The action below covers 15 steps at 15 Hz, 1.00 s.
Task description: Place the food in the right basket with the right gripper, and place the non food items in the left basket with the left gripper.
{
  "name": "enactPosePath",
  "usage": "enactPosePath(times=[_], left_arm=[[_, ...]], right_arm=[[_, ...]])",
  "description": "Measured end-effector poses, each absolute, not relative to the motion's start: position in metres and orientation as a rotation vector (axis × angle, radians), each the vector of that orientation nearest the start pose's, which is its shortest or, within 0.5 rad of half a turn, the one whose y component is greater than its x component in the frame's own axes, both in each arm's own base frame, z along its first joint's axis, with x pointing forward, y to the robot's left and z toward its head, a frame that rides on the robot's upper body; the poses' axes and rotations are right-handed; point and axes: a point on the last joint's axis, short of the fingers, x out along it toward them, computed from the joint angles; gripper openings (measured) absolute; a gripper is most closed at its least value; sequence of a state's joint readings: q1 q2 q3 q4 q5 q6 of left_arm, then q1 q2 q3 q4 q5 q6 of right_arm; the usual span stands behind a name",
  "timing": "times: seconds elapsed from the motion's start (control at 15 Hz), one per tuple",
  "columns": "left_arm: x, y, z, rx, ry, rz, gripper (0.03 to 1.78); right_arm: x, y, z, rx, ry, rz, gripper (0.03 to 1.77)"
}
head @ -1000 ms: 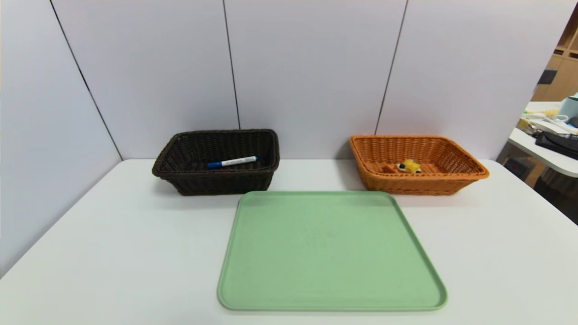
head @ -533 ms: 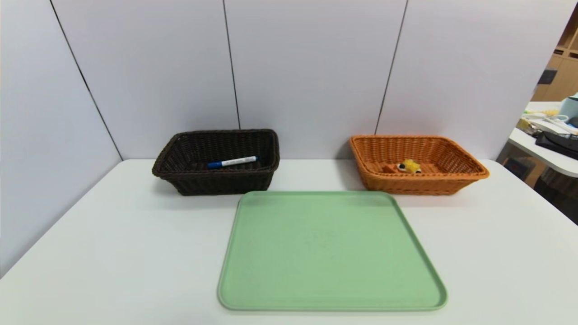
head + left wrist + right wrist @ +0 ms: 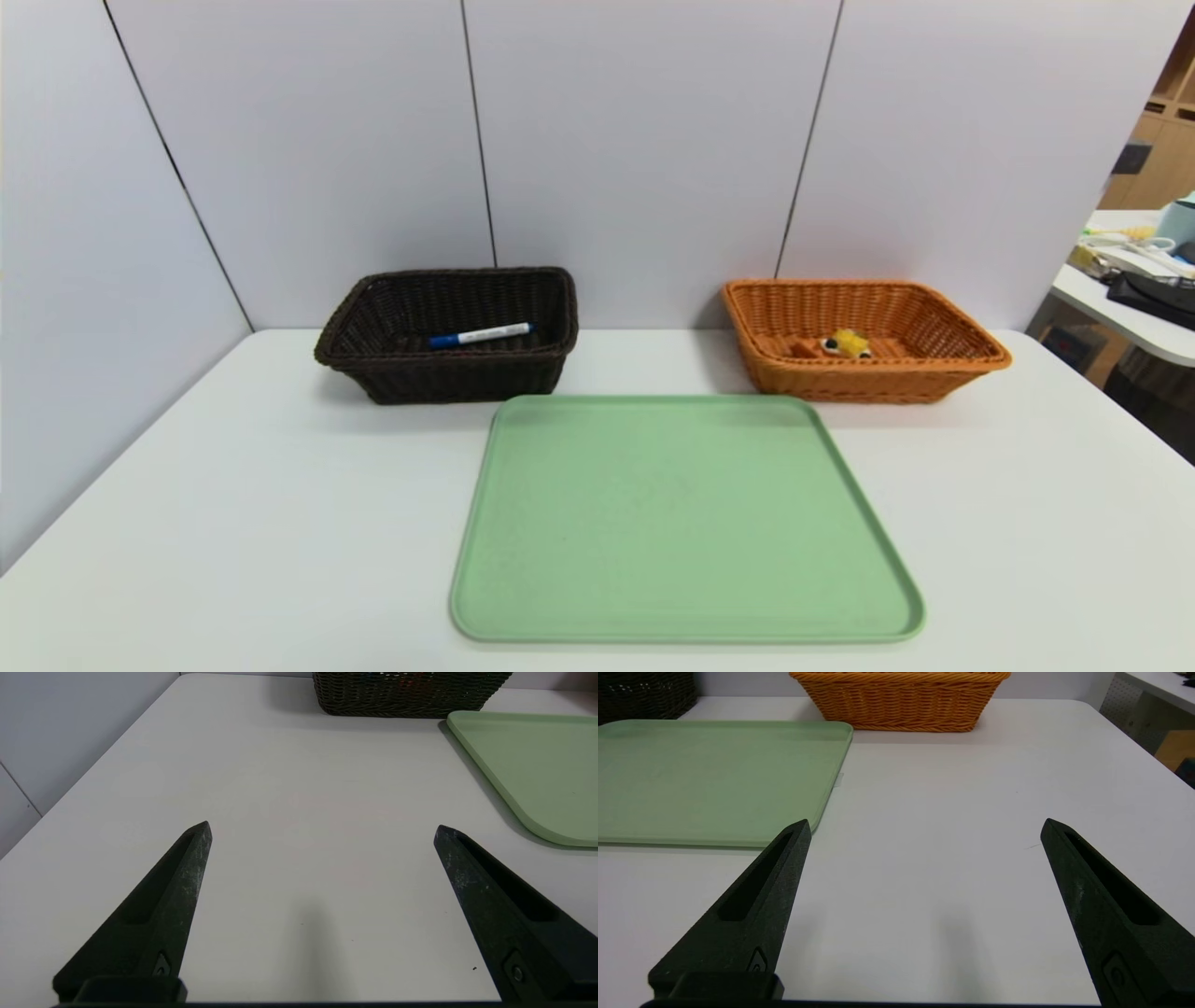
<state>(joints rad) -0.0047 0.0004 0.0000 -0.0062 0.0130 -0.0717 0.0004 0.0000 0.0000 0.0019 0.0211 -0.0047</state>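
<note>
Left gripper [image 3: 322, 823]: fingers wide apart, nothing between them, over the table at the tray's 9 o'clock side.
Right gripper [image 3: 927, 819]: likewise spread and unladen, over the table at the tray's 3 o'clock side.
Tray [image 3: 686, 518]: green, bare, between the two sides.
Dark basket [image 3: 457, 385]: at the tray's 11 o'clock; marker [image 3: 481, 336] inside.
Orange basket [image 3: 868, 385]: at the tray's 1 o'clock; waffle wedge [image 3: 848, 343] inside.
Risk: sorting looks finished; a needless reach could catch a wicker rim and tip a basket. The dark near wall may hide another item, spoiling a check.
Looks: wedge has yellow fruit, pale cream, dark berries; marker is white, blue-capped, lying aslant.
</note>
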Motion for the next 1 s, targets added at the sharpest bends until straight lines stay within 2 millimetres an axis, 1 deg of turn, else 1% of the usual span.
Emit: enactPosePath(times=[1.0], left_arm=[[-0.0228, 0.0004, 0.0760, -0.075, -0.005, 0.010, 1.69]], right_arm=[[-0.0228, 0.0004, 0.0752, -0.004, 0.002, 0.021, 1.70]])
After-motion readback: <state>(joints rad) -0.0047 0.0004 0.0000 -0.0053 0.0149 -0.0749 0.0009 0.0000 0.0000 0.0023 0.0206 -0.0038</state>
